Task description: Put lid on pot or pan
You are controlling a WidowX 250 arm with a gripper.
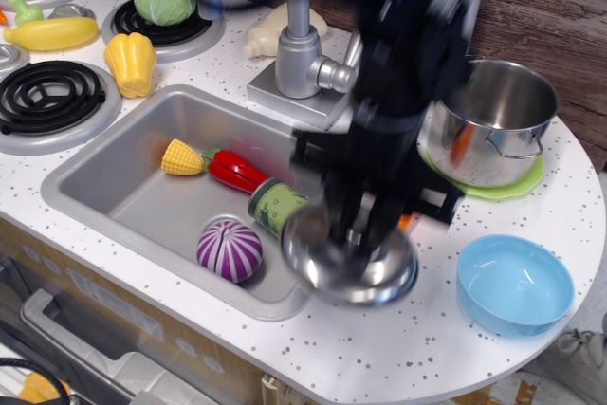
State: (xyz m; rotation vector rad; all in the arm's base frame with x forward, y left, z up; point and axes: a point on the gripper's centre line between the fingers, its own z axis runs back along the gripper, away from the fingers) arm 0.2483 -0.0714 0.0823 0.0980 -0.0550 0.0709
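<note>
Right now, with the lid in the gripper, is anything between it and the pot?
Nothing visible blocks the way. The lid hangs at the gripper beside the sink; the pot stands open, upper right, on its green mat. The blue bowl sits off to the side.

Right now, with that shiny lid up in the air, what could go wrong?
The picture is blurred, so the arm seems to be moving fast. The tool appears to hold the lid only by its small top part, so it might slip and drop beside the sink. The pot stands near the counter's curved edge on a green mat; a hard bump could shove it. The blue bowl sits close below the path and could get clipped.
</note>
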